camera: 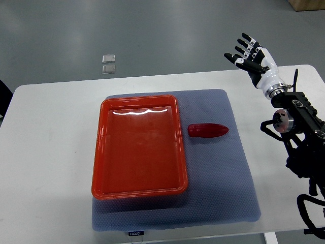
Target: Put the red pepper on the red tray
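A red pepper lay on a blue mat beside the red tray; the right robot hand hovered apart, fingers spread, empty.

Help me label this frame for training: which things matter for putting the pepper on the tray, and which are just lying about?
Job:
red pepper, on the mat right of the tray
red tray
right hand, fingers spread, holding nothing

Lying about:
blue mat
white table
two small clear items on the floor

— What covers the desk?
— A blue-grey mat, lying across the white top, with a small label at its near edge.
— And beyond?
— Grey floor, with two small clear packets side by side.
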